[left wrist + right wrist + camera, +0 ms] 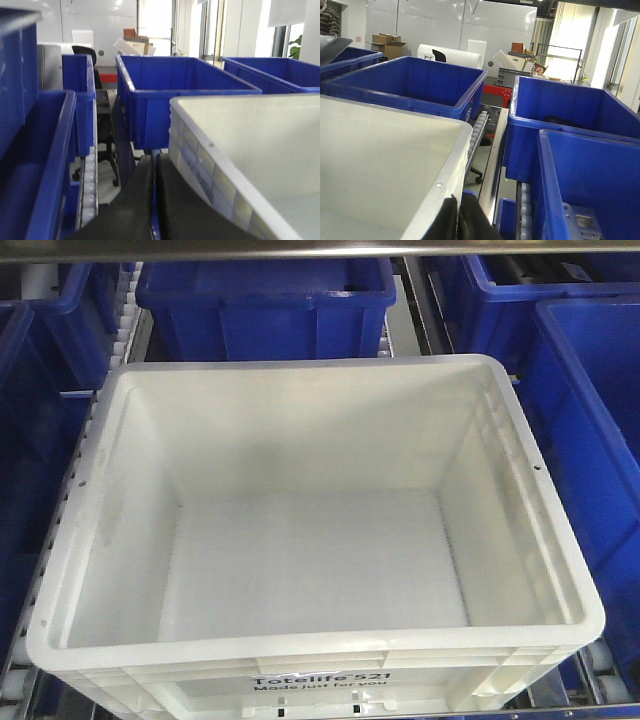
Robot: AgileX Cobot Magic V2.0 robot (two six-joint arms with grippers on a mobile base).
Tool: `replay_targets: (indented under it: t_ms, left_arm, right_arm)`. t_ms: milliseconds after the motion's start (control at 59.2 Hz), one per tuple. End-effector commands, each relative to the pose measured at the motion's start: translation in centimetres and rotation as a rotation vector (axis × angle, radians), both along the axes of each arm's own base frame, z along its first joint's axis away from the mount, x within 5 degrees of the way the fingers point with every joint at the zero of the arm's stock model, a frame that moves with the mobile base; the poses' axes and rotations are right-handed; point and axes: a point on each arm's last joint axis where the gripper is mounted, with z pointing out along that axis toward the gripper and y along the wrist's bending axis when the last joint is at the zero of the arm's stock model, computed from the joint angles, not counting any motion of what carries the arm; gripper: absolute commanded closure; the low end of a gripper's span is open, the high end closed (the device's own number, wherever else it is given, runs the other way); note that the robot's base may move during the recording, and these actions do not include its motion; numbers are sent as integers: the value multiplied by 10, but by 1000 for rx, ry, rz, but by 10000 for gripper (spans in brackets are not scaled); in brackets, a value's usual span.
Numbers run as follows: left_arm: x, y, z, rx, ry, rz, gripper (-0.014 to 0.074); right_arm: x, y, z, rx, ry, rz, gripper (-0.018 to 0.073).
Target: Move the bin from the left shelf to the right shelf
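Observation:
The bin (pixel 300 652), a large white crate with black "Totelife 521" print on its near side, sits empty in the middle of the front view on a roller lane. Neither gripper shows in that view. In the left wrist view my left gripper (pixel 154 159) is shut with nothing between its black fingers. It is short of the bin (pixel 200 160), pointing level past its left side. In the right wrist view my right gripper (pixel 459 200) is shut too, short of the bin (pixel 445 175) and clear of its rim.
Dark blue crates surround the bin: one behind it (pixel 265 295), one on the right (pixel 590 440), one on the left (pixel 30 440). Roller tracks (pixel 125 310) and a metal rail (pixel 495 165) run between the lanes. A blue crate (pixel 600 185) stands close beside my right gripper.

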Motion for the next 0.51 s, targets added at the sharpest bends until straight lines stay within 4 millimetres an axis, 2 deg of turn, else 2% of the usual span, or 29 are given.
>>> replay_targets:
  t_ms: [0, 169, 490]
  left_arm:
    - [2, 0, -1, -54, -75, -7, 603]
    - [9, -1, -32, -57, -41, -3, 603]
    - [9, 0, -35, -37, -41, 4, 603]
  right_arm:
    - [0, -2, 14, 9, -83, -21, 564]
    - [0, -2, 14, 9, -83, -21, 564]
    - [0, -2, 14, 9, -83, -21, 564]
